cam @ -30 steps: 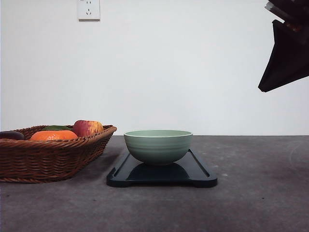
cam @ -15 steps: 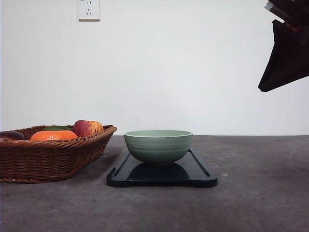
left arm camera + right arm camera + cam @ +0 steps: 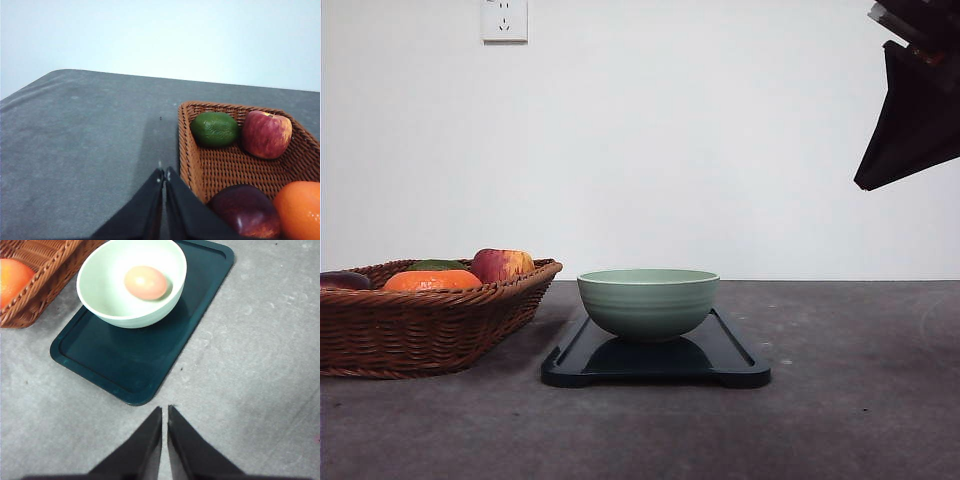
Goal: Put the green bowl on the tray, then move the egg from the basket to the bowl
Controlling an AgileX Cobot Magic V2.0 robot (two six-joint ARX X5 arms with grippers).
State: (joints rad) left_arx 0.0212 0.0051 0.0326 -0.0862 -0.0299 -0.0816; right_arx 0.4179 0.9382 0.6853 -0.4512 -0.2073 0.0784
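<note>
Right wrist view has my right gripper (image 3: pixel 165 412) with its fingers pressed together on nothing, above the bare table (image 3: pixel 260 365) just off the tray's (image 3: pixel 125 365) near edge. My left gripper (image 3: pixel 164 175) is likewise closed and empty, hanging beside the basket's (image 3: pixel 220 165) rim.

By my reading both parts are done: the bowl (image 3: pixel 107 307) sits on the tray, toward the end nearest the basket, and the egg (image 3: pixel 145 282) lies inside it. What is left is to stay out of the way. If I move at all, I should lift straight up and back, keeping well apart from the bowl so nothing nudges it, since the egg can roll and the bowl could slide on that smooth tray.

The egg is pale pinkish-tan, smooth, lying on its side a little off the bowl's centre, against the inner slope. It looks whole; I see no crack. The bowl is pale sage green with faint ridges outside and stands upright, level on the dark tray in the front view. In the basket are a lime (image 3: pixel 215 129), an apple (image 3: pixel 266 134), an orange (image 3: pixel 300 210) and a dark purple fruit (image 3: pixel 243 212).
</note>
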